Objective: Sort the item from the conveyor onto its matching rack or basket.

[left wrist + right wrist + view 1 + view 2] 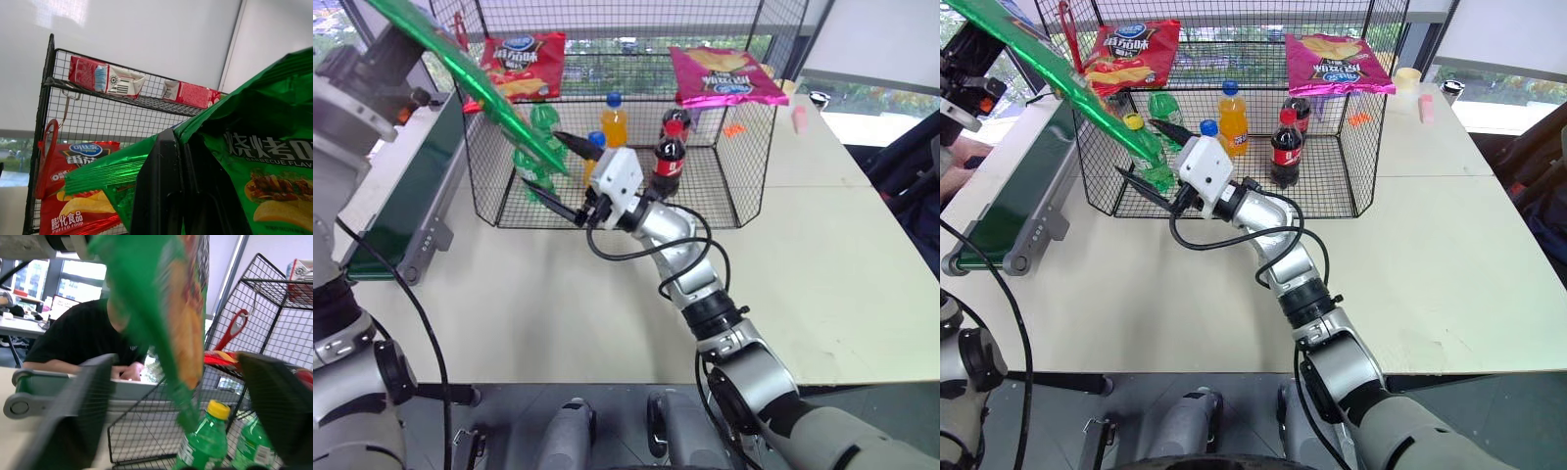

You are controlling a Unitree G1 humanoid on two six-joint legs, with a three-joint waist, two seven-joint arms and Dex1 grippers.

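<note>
The left gripper (166, 196) was clamped on the green bag (475, 73), aloft beside the cage. The right gripper (570, 176), fingers apart, should pinch its lower corner squarely before lifting to the shelf (617, 73).

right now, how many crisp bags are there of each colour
green crisp bag: 1
red crisp bag: 1
pink crisp bag: 1
total: 3
</note>
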